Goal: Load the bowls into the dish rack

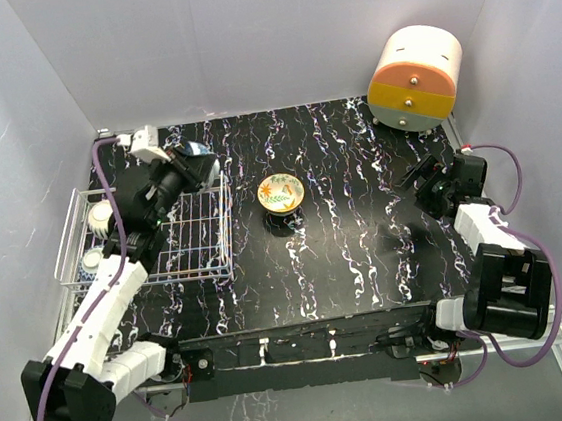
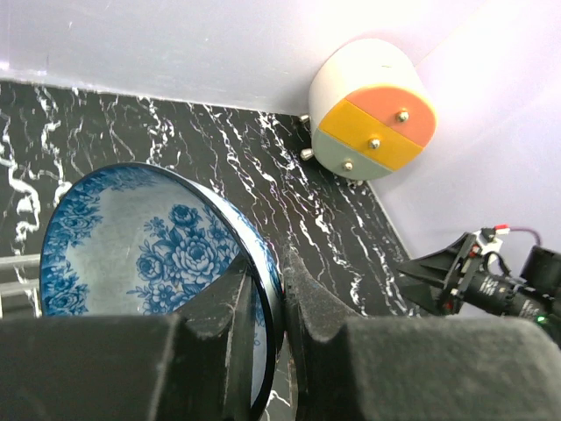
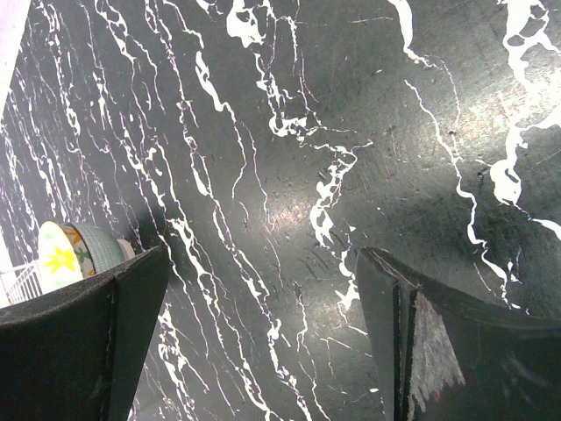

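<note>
Leftward on the marbled table sits the dish rack, two bowls at its left end. Above its far right corner the left gripper pinches the rim of a blue floral bowl — tilted on edge — while a yellow floral bowl rests mid-table and the right gripper hovers, fingers spread.

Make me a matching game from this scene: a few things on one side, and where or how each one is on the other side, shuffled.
Things:
1. blue floral bowl
2. yellow floral bowl
3. drawer unit
4. right hand

States:
A. at the far right corner of the table
B. open, holding nothing
C. gripped at its rim by the left hand
D. sitting alone in the middle of the table

Pairs: 1-C, 2-D, 3-A, 4-B
</note>
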`<state>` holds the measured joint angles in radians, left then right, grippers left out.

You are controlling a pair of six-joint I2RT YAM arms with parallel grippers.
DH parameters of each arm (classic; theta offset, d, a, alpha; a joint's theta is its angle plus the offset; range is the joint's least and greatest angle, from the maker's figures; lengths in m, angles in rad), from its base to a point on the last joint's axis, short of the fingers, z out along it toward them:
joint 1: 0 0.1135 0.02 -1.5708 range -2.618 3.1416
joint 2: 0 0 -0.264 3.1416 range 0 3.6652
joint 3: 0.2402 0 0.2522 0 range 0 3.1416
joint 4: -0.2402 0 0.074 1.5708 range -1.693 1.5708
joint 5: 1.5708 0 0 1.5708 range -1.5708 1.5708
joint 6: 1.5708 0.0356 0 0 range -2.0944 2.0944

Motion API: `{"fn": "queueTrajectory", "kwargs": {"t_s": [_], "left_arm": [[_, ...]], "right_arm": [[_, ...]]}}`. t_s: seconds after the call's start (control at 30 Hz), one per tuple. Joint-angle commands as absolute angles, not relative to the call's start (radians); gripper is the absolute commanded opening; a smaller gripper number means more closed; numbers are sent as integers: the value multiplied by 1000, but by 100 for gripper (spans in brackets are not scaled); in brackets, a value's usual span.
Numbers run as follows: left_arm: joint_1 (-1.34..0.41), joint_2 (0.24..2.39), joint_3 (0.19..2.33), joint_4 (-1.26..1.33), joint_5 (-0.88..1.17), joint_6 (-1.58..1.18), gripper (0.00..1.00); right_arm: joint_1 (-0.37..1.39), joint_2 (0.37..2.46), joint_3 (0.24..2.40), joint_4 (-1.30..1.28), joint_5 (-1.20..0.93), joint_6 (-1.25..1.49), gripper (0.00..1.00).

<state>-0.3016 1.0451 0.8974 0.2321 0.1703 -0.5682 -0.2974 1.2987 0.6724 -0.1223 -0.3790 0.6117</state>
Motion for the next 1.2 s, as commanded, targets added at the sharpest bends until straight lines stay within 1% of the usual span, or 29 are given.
{"fn": "queueTrajectory", "kwargs": {"t_s": [0.0, 0.1, 0.2, 0.37, 0.73, 0.9, 1.17], "left_arm": [[-170, 983, 732, 408, 270, -811, 0], [-53, 962, 595, 520, 336, -938, 0], [39, 960, 519, 608, 413, -1019, 0], [113, 1008, 446, 764, 483, -1117, 0], [127, 1214, 345, 1135, 533, -1278, 0], [128, 1278, 349, 1198, 541, -1286, 0], [127, 1433, 329, 1380, 563, -1342, 0]], "right_arm": [[-303, 1264, 673, -60, -419, 611, 91], [-303, 1264, 670, -61, -431, 608, 91], [-302, 1263, 662, -58, -434, 606, 90], [-302, 1270, 653, -49, -439, 607, 89], [-302, 1269, 654, -52, -416, 603, 89], [-302, 1260, 660, -58, -396, 600, 89], [-302, 1272, 658, -55, -389, 597, 89]]}}
